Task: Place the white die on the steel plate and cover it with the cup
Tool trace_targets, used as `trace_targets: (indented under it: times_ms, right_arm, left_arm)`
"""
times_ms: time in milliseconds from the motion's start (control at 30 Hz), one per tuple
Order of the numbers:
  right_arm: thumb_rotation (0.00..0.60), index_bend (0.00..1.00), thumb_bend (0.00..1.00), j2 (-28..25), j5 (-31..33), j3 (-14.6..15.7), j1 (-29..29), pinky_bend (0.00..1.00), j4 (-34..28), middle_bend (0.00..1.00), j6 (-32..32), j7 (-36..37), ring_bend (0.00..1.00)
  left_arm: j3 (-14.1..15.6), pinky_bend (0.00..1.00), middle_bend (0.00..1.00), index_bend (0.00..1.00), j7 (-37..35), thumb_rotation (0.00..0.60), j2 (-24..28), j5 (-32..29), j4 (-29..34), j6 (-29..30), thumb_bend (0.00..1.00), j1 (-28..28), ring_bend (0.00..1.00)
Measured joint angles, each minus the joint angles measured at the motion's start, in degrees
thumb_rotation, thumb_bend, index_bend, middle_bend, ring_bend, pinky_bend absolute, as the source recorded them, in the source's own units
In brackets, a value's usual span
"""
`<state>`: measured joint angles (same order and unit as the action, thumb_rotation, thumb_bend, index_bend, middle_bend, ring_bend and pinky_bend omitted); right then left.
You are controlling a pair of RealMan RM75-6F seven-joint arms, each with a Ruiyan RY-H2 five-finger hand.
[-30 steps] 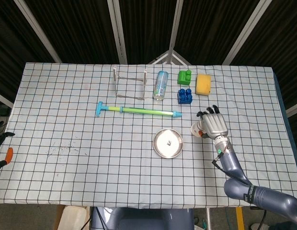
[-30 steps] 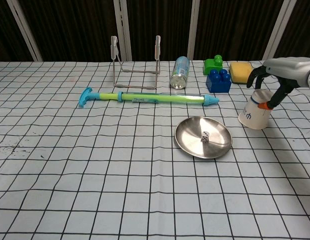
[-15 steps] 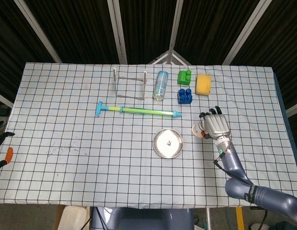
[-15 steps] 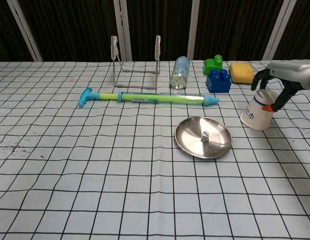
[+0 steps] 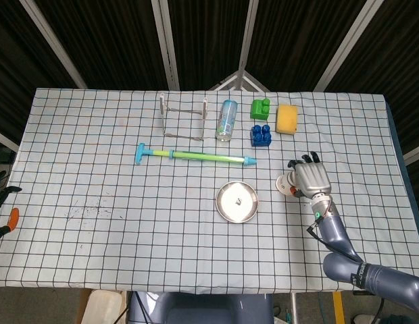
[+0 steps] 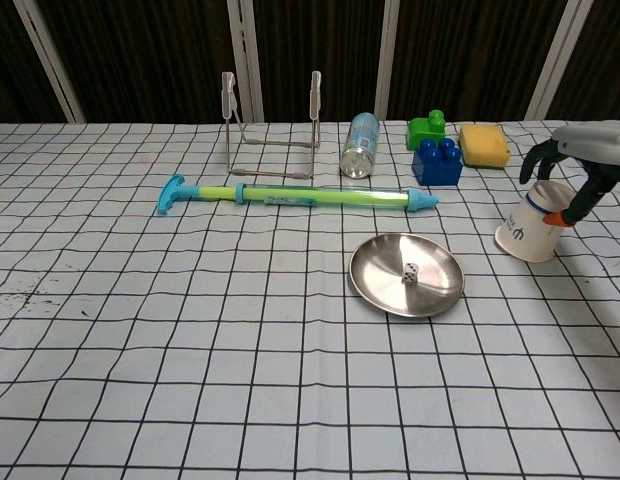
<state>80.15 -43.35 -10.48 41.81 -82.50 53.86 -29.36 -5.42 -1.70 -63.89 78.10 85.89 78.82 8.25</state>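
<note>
At the right side of the checked tablecloth, the robot's right hand (image 6: 582, 170) curls its dark fingers over the top of a white paper cup (image 6: 532, 226), gripping it upside down and tilted, mouth to the left. The small white die (image 6: 411, 272) already sits inside the round steel plate (image 6: 380, 283), left of the cup and apart from it. Behind the plate lie a long green and blue pump tube (image 6: 300, 197), a blue toy block (image 6: 437, 161) and a yellow sponge (image 6: 485, 145). The left hand is at the far left edge of the table.
</note>
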Motion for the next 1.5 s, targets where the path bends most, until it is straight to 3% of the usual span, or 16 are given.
trace_targets:
  times_ms: [467,633,833,1500]
  right_arm:
    - [0.600,0.32,0.32,-0.18,0.33,0.54,0.10,0.00,-0.02,0.39,0.32,-0.62,0.16]
    - [0.600,0.39,0.35,-0.27,0.01,0.56,0.02,0.00,-0.19,0.46,0.88,-0.56,0.21]
    - [0.600,0.52,0.36,-0.55,-1.79,0.53,-0.33,0.00,-1.36,0.47,1.95,0.23,0.22]
    - [0.600,0.56,0.37,-0.37,-6.60,0.17,4.18,0.00,-14.11,0.48,1.71,-4.37,0.23]
  left_arm:
    - [0.10,0.09,0.00,0.28,-0.03,0.600,0.06,0.14,0.04,-0.09,0.67,0.04,0.00]
    - [0.21,0.09,0.00,0.28,-0.05,0.600,0.07,0.32,0.09,-0.15,0.67,0.09,0.00]
    - [0.16,0.09,0.00,0.28,-0.28,0.600,0.16,0.31,0.08,-0.01,0.67,0.02,0.00]
    - [0.08,0.09,0.00,0.28,-2.44,0.600,0.66,0.66,-0.40,0.31,0.67,-0.20,0.00]
